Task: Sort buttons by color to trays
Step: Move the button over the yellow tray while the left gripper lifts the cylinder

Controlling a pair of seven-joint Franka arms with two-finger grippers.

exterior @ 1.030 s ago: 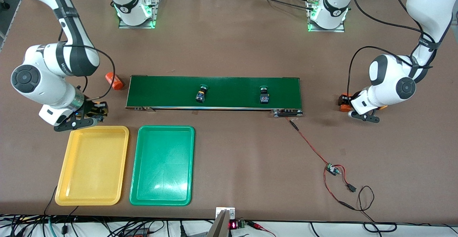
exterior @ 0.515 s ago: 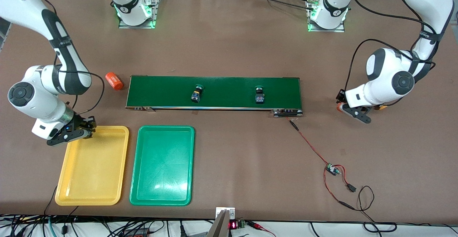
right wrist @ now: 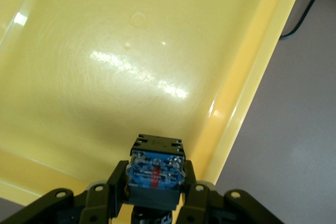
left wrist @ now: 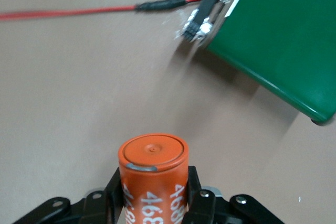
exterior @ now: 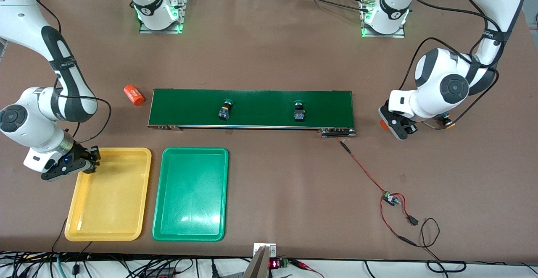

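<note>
My right gripper (exterior: 93, 157) hangs over the corner of the yellow tray (exterior: 109, 202), shut on a button (right wrist: 156, 167). Only its black-blue body shows between the fingers; its cap is hidden. The tray's floor (right wrist: 105, 66) lies under it. The green tray (exterior: 191, 194) sits beside the yellow one. Two green-capped buttons (exterior: 224, 111) (exterior: 299, 112) lie on the dark-green conveyor belt (exterior: 260, 101). My left gripper (exterior: 388, 123) is just off the belt's end, toward the left arm's end of the table, shut on an orange cylinder (left wrist: 153, 174) with white print.
A second orange cylinder (exterior: 134, 95) lies on the table off the belt's end nearest the right arm. A red wire (exterior: 365, 171) runs from the belt's motor end (left wrist: 202, 24) to a small board (exterior: 391, 198) with loose leads.
My right gripper has carried the button from beside the yellow tray's corner to over it. My left gripper has brought the orange cylinder toward the belt. Both belt buttons drifted toward the right arm's end.
</note>
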